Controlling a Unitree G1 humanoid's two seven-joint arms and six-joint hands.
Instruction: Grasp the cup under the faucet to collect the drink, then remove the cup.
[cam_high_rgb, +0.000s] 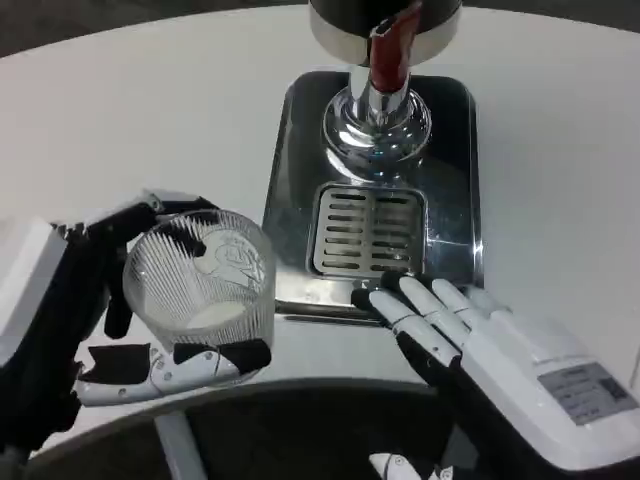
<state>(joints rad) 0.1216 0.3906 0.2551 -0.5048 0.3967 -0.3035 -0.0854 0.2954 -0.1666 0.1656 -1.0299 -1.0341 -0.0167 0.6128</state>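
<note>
You see the left hand (70, 320) with a white plate along its outer edge over a black inner body; its fingers alternate white and black segments, with black tips. Your right hand (500, 350) has a broad, smooth white back carrying a small grey rectangular label with fine print too small to read. Its fingers are white on top, black along the sides and underside, rounded at the ends. No cables can be made out, but small screws can be seen on the fingers.

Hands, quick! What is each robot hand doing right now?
Left hand: holding the clear cup, fingers wrapped around it.
Right hand: open, holding nothing, fingertips at the front edge of the metal drip tray.
</note>
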